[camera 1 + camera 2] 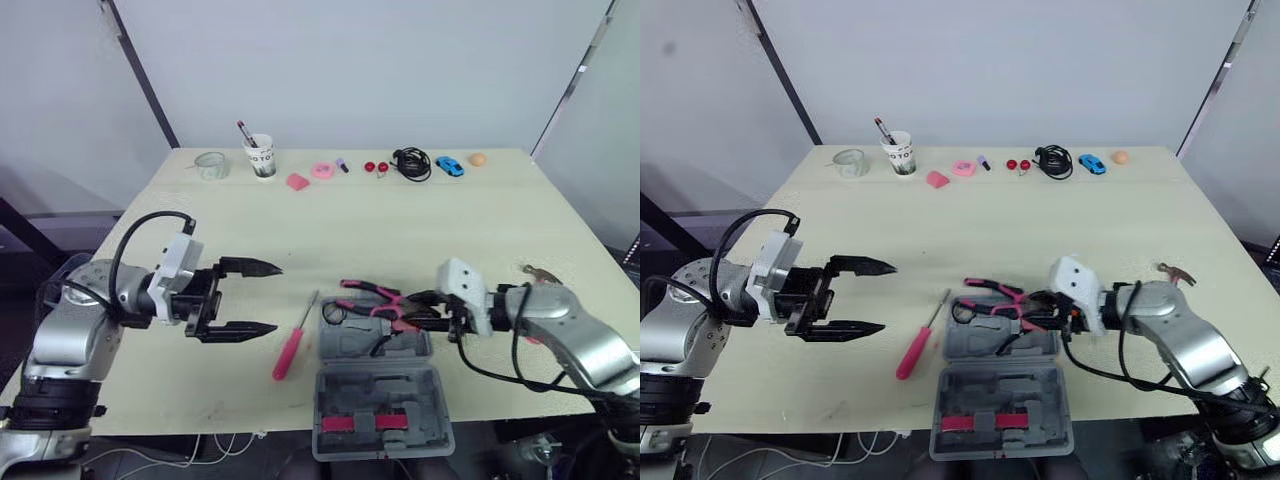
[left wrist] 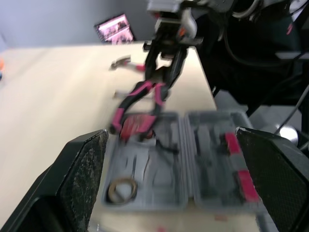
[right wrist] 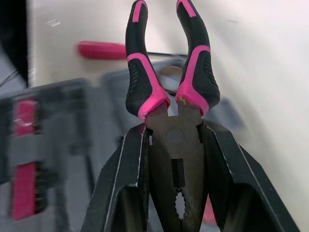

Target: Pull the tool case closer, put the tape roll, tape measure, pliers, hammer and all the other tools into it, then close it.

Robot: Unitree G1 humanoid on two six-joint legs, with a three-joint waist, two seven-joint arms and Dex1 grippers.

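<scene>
Left gripper (image 1: 277,297): jaws wide, above the worktop (image 1: 450,220); pink screwdriver (image 1: 290,350) lies just right of it. Tool case (image 1: 420,395) open at the front edge, tape roll (image 2: 121,189) inside. Right gripper (image 1: 418,308): jaws clamp the pliers (image 1: 365,295) over the case.

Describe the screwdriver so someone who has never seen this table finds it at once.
Start at the open grey tool case at the near edge of the table. Just off its left side, toward the left gripper, lies the screwdriver: a thin metal shaft on an all-pink handle, unlike the black-and-pink pliers.
</scene>
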